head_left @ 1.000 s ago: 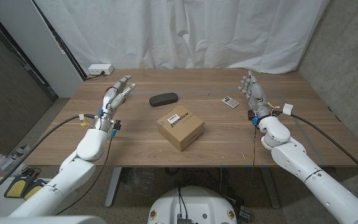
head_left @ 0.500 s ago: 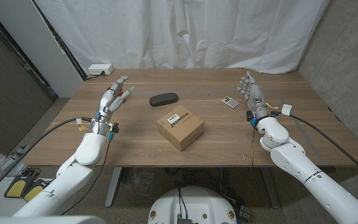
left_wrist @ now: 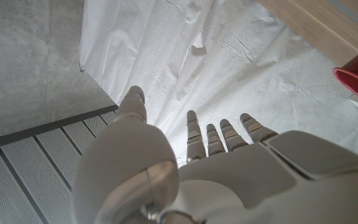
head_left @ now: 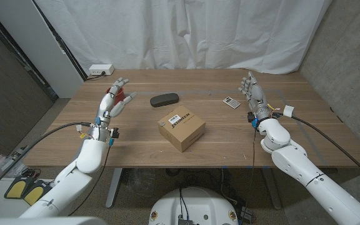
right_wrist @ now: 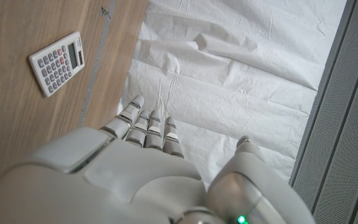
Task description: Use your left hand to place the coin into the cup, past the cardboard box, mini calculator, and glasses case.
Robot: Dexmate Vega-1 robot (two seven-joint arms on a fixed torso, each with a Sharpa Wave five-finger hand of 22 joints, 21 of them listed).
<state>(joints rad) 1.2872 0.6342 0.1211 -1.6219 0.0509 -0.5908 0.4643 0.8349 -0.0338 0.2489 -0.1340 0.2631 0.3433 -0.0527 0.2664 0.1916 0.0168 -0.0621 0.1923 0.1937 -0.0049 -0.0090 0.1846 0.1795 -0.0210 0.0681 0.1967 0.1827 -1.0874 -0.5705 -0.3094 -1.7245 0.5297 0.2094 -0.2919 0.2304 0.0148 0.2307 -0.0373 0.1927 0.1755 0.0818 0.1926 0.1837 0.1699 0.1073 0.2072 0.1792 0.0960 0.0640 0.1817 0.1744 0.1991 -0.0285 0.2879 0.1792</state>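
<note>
Red plastic cup (head_left: 112,95) now partly uncovered as the left hand (head_left: 115,104), fingers spread and empty, has drawn back; coin not visible, task seemingly complete.

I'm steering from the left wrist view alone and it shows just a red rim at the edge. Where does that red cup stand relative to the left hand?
Observer: In the head view, the red cup stands on the wooden table just beyond the left hand, partly hidden by its spread fingers.
Operator: What is nearest the cup on the table?
Observer: A dark oval glasses case lies to the cup's right, apart from it.
Operator: And is the other hand out of the way?
Observer: The right hand is far across the table with its fingers apart, beside the small white calculator.
</note>
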